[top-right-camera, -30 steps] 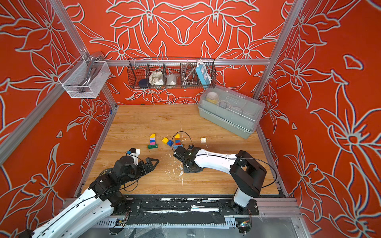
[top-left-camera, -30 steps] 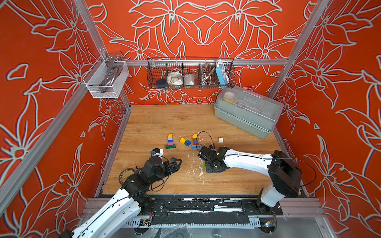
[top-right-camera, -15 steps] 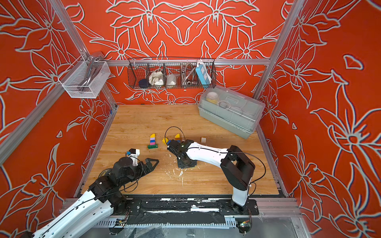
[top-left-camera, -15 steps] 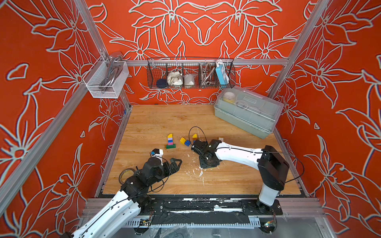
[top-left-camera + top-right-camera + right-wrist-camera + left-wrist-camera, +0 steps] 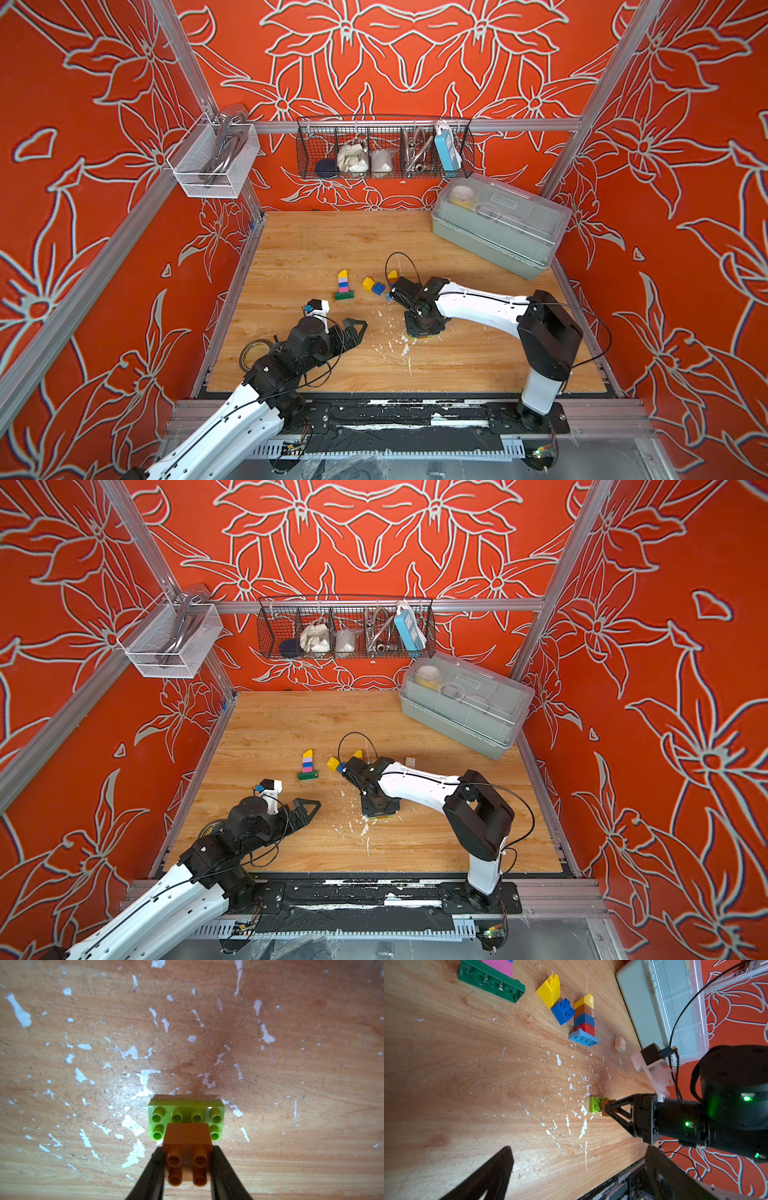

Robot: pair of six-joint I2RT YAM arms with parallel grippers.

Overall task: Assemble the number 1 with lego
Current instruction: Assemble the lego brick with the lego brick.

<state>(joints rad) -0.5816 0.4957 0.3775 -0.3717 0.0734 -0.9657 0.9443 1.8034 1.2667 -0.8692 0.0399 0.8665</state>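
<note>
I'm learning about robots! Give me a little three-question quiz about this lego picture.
1. True or false: the right gripper is shut on the brown square plastic brick.
2. What lies right under that brown brick? A: a black flat brick. B: the lime flat studded brick. C: a white flat brick.
3. Fill in: the left gripper has its jaws ___.
Key: 1 true; 2 B; 3 open.
</note>
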